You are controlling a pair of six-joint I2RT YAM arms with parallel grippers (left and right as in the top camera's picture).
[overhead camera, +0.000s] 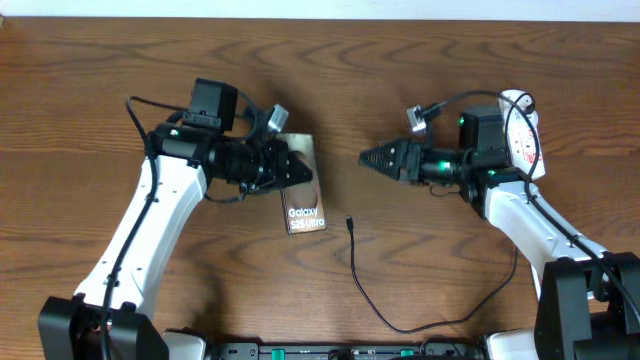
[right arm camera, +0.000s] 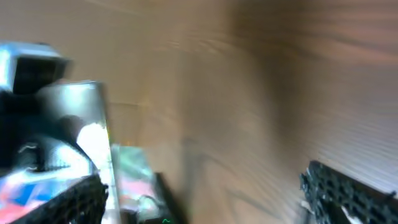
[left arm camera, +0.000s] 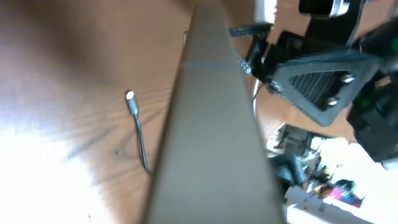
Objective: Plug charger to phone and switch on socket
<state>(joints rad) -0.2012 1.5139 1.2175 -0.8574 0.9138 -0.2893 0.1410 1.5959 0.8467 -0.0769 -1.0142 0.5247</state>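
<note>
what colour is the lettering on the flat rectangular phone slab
White lettering on the flat bronze-grey phone, clearest in the overhead view.

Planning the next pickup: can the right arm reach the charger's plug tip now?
Probably yes: the right gripper is open and empty, and the charger tip lies on bare table near it, clear of the phone in the left gripper.

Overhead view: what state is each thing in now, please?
phone: held by one long side, nothing plugged in.
charger: lying loose, tip apart from the phone.
socket: partly hidden; switch position cannot be read.
left gripper: shut on the phone.
right gripper: open, empty.
</note>
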